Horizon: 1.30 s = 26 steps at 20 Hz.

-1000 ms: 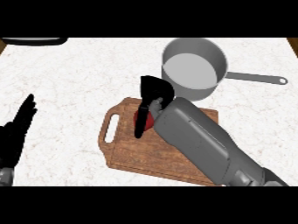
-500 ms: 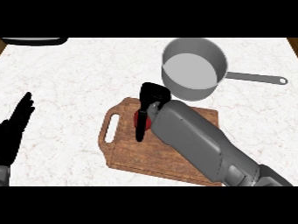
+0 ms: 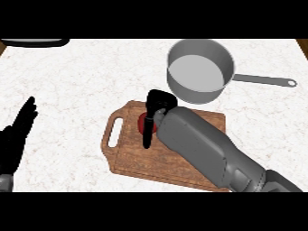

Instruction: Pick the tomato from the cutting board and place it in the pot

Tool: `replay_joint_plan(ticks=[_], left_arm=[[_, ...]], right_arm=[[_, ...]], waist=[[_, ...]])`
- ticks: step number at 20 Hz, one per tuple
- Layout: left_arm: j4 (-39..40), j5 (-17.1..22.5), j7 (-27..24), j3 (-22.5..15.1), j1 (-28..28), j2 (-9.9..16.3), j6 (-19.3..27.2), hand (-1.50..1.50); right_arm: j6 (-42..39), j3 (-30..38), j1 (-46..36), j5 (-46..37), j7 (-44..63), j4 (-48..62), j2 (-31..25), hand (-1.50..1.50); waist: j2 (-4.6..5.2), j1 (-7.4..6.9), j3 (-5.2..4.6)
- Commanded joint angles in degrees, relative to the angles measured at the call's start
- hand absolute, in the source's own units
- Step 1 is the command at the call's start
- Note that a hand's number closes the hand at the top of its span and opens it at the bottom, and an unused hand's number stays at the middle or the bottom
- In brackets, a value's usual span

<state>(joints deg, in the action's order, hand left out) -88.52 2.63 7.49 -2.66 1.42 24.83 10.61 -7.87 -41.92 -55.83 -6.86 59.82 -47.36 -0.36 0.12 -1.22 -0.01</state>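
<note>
Marble counter (image 3: 83, 76): tomato (image 3: 145, 122) on cutting board (image 3: 136, 158), within right hand's (image 3: 157, 106) curled fingers.

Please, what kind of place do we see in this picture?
Most likely a kitchen counter. A metal pot with a long handle stands on a white marbled countertop, and beside it lies a wooden cutting board with a red tomato on it, under the robot's right hand.
</note>
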Motion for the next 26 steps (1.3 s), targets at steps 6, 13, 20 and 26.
replay_joint_plan(ticks=[6,13,20,26], left_arm=[[5.02,-1.41,-0.17,1.83,-4.58,-1.73,-2.27,0.00],[3.70,-2.25,-0.44,3.73,-2.72,-2.06,-3.29,0.00],[0.36,-2.67,-0.28,3.04,1.61,-3.17,-2.66,0.00],[-2.17,-2.54,1.60,4.41,1.93,-2.13,-4.03,0.00]], right_arm=[[1.06,-5.91,-0.86,2.90,-3.82,3.80,0.35,1.50],[2.86,-7.83,-1.34,4.51,-2.85,2.54,0.34,1.50],[1.30,-14.45,1.65,-3.93,-14.51,-10.42,-0.03,1.50],[3.10,-14.76,5.72,-12.14,-15.79,-20.62,-7.17,1.50]], waist=[[0.19,-0.16,-0.01],[0.10,-0.28,0.00],[-0.82,1.55,0.05],[-0.39,1.30,0.03]])
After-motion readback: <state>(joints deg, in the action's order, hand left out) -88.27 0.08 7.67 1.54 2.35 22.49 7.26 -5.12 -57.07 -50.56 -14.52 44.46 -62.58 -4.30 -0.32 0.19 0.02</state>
